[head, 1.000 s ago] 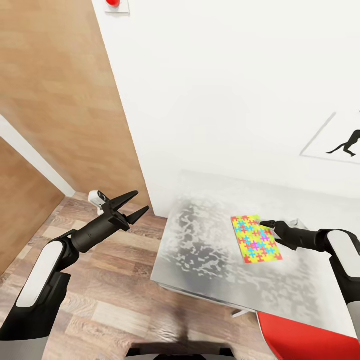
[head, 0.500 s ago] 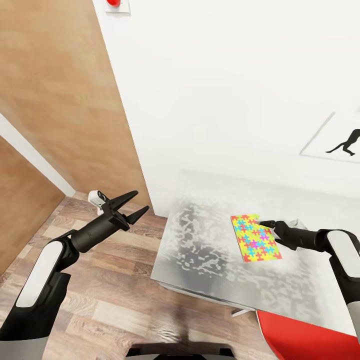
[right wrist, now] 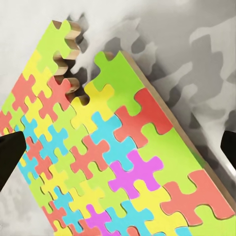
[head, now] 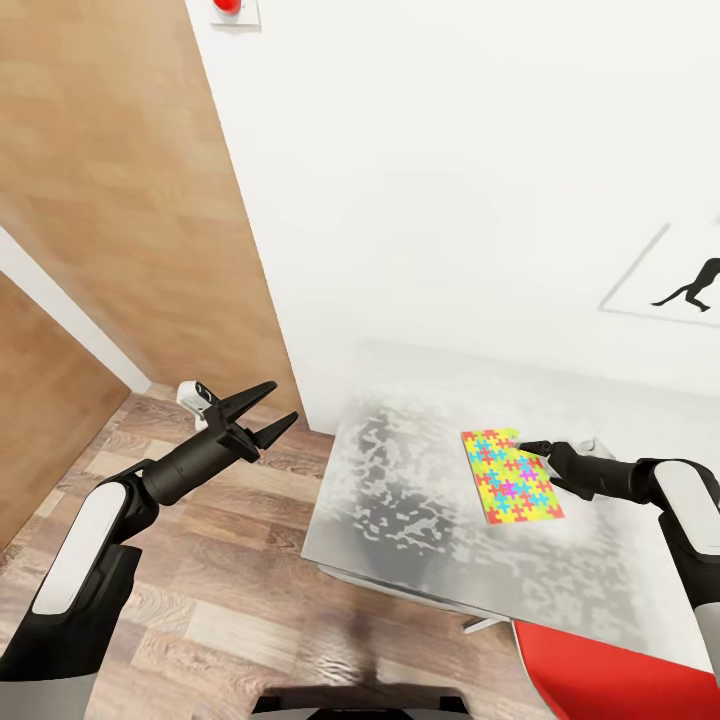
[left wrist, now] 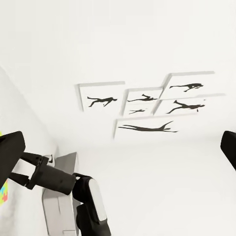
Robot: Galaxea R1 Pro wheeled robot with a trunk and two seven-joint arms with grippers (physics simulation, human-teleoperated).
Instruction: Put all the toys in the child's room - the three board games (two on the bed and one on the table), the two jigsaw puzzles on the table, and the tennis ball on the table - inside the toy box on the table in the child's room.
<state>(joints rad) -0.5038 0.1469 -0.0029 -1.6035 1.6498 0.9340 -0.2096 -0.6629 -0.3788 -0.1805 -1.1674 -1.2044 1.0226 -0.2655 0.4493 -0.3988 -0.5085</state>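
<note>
The counter (head: pixel 420 520) carries one jigsaw puzzle (head: pixel 511 477), lying flat toward its right part, well in from the near edge. The step in hand looks like picking up this puzzle: the right tool (head: pixel 532 447) reaches its far right edge, jaws apart on either side of the sheet in the right wrist view, not yet clamped. Next it likely needs to close on that thin edge and lift cleanly. The left tool (head: pixel 262 412) hangs over the wood floor (head: pixel 200 620), jaws apart, holding nothing. Bare counter lies left of the puzzle, the wall (head: pixel 450 180) behind.
</note>
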